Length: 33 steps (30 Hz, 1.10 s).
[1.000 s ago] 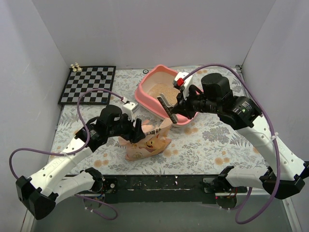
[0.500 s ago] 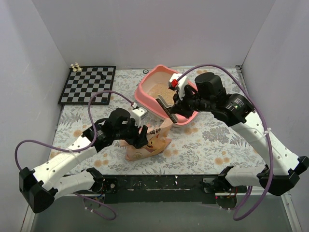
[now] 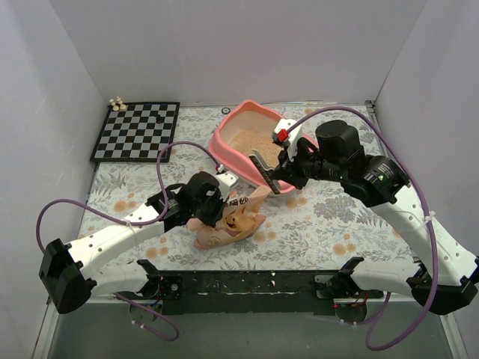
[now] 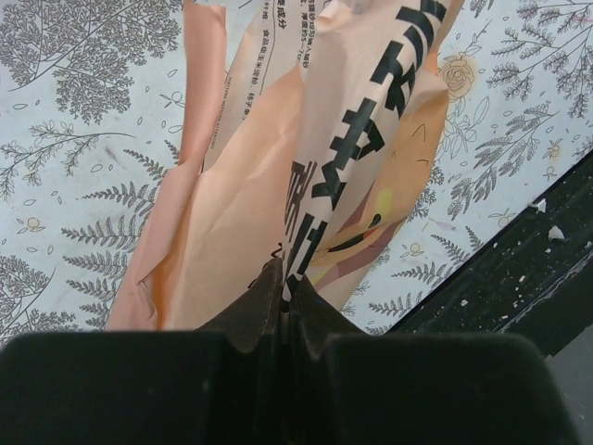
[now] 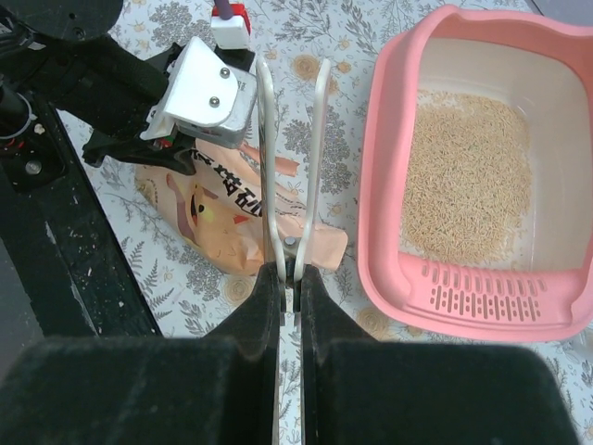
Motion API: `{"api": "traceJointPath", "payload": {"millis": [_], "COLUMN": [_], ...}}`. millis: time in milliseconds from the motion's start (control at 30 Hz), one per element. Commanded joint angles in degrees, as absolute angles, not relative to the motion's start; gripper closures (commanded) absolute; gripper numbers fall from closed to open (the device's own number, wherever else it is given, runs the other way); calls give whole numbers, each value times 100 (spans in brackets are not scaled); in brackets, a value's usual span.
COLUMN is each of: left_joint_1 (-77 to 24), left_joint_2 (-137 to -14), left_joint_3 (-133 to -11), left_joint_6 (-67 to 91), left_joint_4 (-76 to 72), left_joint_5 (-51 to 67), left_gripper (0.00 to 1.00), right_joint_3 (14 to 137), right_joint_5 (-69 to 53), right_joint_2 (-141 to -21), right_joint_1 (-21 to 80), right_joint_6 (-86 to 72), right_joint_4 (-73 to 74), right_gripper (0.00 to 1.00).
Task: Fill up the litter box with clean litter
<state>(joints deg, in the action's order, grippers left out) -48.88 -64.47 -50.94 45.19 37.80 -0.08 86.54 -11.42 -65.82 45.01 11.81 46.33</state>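
The left pincer is clamping the crinkled tan-orange printed bag just before the pink rounded plastic litter box holding pale beige granular litter, while the right pincer is gripping the grey slotted scoop by the box's near rim; raising the bag's edge gently should open its mouth for scooping.

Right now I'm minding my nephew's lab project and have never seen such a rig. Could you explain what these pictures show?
These are two robot arms bolted at the near edge of a flowered table. One picture looks down from above and behind them. The other two come from small cameras on each wrist. On the table sit a pink litter box with pale litter inside, a checkerboard and a crumpled orange bag. The left tool is shut, pinching the bag. The right tool is shut on the handle of a slotted scoop, held beside the box.
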Motion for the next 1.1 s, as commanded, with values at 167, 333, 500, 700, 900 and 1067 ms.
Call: {"api": "traceJointPath", "payload": {"millis": [167, 333, 500, 700, 900, 1067], "left_joint_1": [-5290, -5748, -5801, -5810, -5810, -5810], "left_joint_2": [-6346, -6126, -6398, -5977, -5687, -5441], "left_joint_3": [-5027, -4948, -5185, -4940, -4264, -3728], "left_joint_6": [3694, 2691, 1873, 924, 545, 878], "left_joint_4": [3385, 2392, 2189, 1670, 1380, 1327], "left_joint_5": [378, 711, 1160, 1537, 1512, 1336], "left_gripper": [100, 100, 100, 100, 100, 100], "right_joint_3": [8508, 8315, 8113, 7683, 7260, 7409], "right_joint_5": [-642, -255, 228, 53, -1254, -2037], "right_joint_2": [-5995, -5792, -5704, -5248, -5124, -5668], "right_joint_1": [4465, 4465, 4465, 4456, 4465, 4465], "right_joint_6": [1019, 1072, 1221, 1958, 2873, 3707], "right_joint_4": [4456, 4623, 4877, 4624, 4289, 4447], "right_gripper": [99, 99, 99, 99, 99, 99]}}
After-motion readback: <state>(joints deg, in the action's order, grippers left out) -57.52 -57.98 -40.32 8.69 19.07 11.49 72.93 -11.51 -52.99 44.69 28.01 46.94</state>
